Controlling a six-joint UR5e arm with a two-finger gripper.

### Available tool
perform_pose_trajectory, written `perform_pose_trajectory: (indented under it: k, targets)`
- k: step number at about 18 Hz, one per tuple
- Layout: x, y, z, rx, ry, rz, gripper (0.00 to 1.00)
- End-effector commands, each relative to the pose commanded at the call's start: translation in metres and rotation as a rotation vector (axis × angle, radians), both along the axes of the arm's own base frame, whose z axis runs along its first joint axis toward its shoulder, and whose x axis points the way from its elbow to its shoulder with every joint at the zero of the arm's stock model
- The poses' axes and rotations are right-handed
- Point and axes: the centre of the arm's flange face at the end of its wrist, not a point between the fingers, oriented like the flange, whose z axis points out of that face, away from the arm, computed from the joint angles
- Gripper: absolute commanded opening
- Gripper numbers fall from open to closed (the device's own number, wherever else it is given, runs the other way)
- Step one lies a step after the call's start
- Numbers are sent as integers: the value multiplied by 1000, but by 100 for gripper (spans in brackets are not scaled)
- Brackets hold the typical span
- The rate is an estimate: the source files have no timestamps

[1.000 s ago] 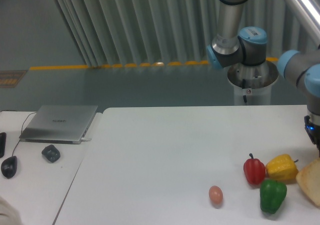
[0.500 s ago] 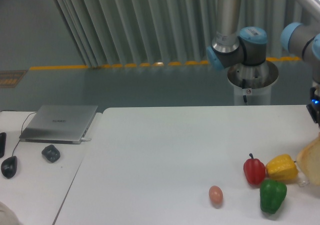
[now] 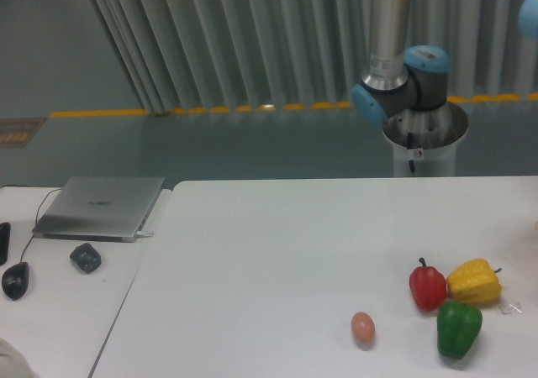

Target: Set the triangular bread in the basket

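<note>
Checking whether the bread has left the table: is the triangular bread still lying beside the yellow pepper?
No. Beside the yellow pepper only the red pepper, green pepper, a small piece of clear plastic and bare table show; no bread is in view.

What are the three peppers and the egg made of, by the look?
Red pepper, yellow pepper, green pepper: probably moulded plastic, with uniform saturated colour and a soft sheen. Egg: smooth, matte, pinkish-tan; real or plastic, can't tell.
</note>
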Motion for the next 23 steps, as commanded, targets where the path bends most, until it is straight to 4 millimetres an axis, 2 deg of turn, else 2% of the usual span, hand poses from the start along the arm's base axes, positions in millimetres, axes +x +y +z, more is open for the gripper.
perform_pose_trajectory:
  k: [4,7,9,12,13,14,15,21,23]
  targets:
    - [-22,-51,-3,-9,4,-36,0]
    - [-34,-76,-10,-15,3,-51,0]
    - [-40,-83,-18,-14,-8,-64,0]
    - [-43,-82,-22,-14,5,-67,0]
    - [-43,-83,-22,-14,8,-65,27]
    - [-44,-84,-22,-13,10,-67,79]
    - [-43,-84,-24,-10,10,-67,100]
    - [-44,-81,-19,-39,49,-73,100]
    - [-41,-74,-18,-38,46,-77,100]
